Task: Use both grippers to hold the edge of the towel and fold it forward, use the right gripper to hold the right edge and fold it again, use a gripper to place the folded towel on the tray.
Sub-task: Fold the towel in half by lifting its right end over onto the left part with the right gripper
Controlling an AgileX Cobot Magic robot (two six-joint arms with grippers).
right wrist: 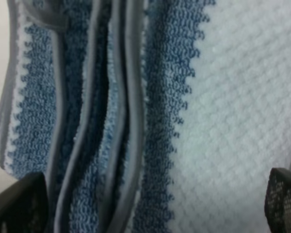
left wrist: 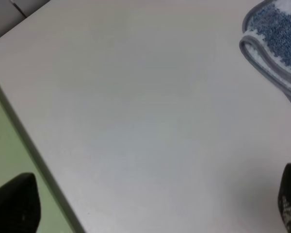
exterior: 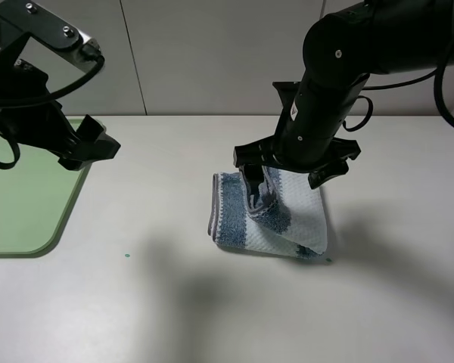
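Where the right pincer (exterior: 286, 175) hangs, the towel (exterior: 287, 227) is partly hidden.

My right gripper (exterior: 286, 175) is spread wide directly over the towel (exterior: 265, 227), so going straight down is blocked by the folded stack. A hem flap sticks up at the towel's 11 o'clock. There is bare table (exterior: 174, 302) from the towel's 3 through 6 to 9, free to pass. The tray (exterior: 23, 212) lies farther out at 9, low rim only. My left gripper (exterior: 91, 151) hangs open at 10 above the tray's corner, well apart from the towel, with a clear lane between.
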